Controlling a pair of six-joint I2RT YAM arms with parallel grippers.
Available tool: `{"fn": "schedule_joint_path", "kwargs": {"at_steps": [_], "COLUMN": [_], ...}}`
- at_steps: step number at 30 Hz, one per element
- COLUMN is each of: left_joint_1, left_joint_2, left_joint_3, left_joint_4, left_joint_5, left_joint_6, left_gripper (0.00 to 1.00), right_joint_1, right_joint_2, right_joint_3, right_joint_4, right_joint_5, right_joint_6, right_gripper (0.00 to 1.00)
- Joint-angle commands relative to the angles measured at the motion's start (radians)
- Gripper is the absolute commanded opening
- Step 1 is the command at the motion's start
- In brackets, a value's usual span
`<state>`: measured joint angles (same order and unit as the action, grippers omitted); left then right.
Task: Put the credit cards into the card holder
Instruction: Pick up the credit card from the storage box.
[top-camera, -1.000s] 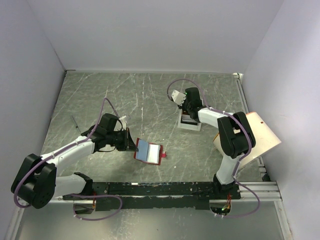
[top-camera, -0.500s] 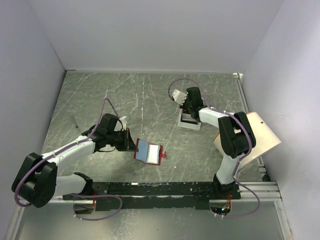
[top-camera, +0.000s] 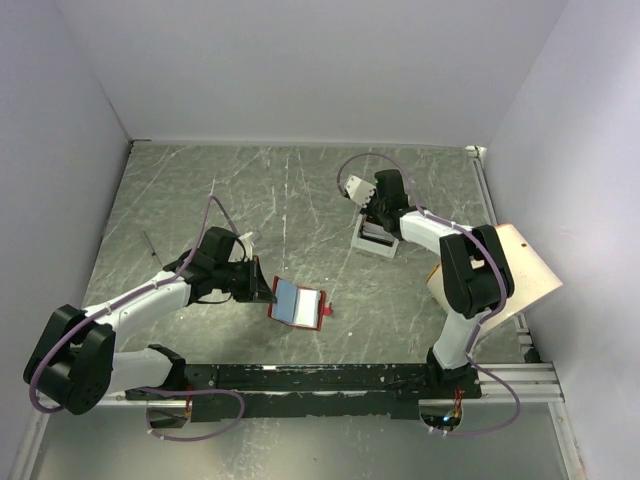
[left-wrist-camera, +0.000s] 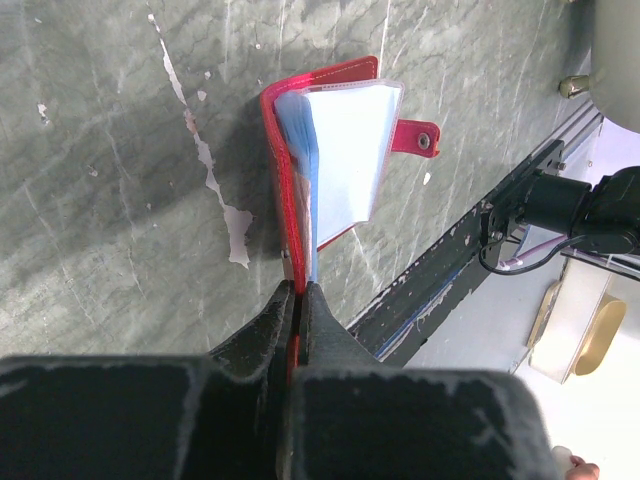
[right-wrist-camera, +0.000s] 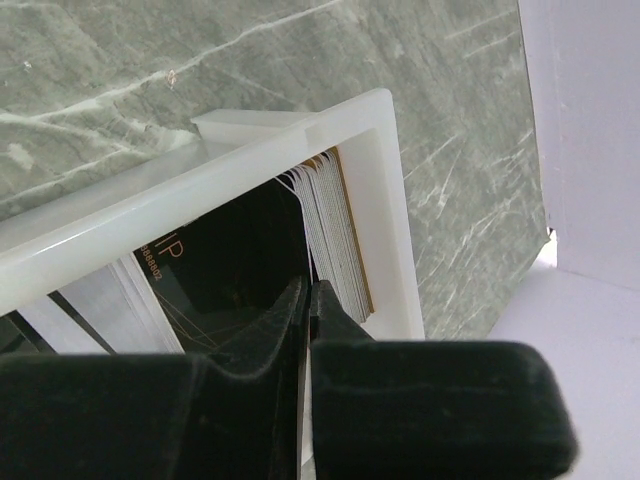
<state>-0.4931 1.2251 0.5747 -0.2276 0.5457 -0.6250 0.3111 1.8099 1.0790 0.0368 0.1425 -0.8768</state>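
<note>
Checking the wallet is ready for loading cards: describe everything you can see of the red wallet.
The wallet is small and red, lying open on the green marbled table. Pale, glossy plastic sleeves fan up from inside, and a red snap tab sticks out flat from one edge. The left end effector is shut on the edge of one red cover, which stands tilted up.

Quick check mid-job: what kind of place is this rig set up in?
Probably a lab robot cell, not a home or shop: plain white walls enclose a green marble-patterned tabletop, with a black mounting rail along its near edge.
</note>
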Motion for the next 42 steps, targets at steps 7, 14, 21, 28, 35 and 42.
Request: {"fn": "schedule_joint_path", "kwargs": {"at_steps": [7,14,21,28,35,42], "left_joint_1": [0.007,0.007,0.007,0.008,0.005,0.005], "left_joint_2": [-0.019,-0.017,-0.015,-0.024,-0.032,-0.099], "left_joint_3": [-0.007,-0.036,-0.086,-0.124,-0.142,-0.135], "left_joint_4": [0.033,0.082,0.176,0.256,0.258,0.211], "left_joint_5": [0.018,0.014,0.029,0.012,-0.030,-0.071], "left_joint_6": [-0.006,-0.040,-0.124,-0.188,-0.214,-0.212], "left_gripper": [0.07,0.07,0.07,0.07,0.07,0.07], "right_joint_1": [-0.012,-0.010,0.010,0.153,0.397,0.516], "right_joint_2": [-0.071,-0.123,-0.189,-0.338,-0.371,-0.481], "right_joint_3": [0.047,0.078,0.148,0.074,0.083,0.093], "right_joint_4": [-0.077,-0.145,-0.305,-0.343,-0.476,-0.524], "right_joint_5": [-0.029,0.002,0.033,0.081,0.242,0.220], "right_joint_6": [0.031,0.100,0.295,0.509,0.721,1.093], "right_gripper": [0.00,0.00,0.00,0.00,0.00,0.00]}}
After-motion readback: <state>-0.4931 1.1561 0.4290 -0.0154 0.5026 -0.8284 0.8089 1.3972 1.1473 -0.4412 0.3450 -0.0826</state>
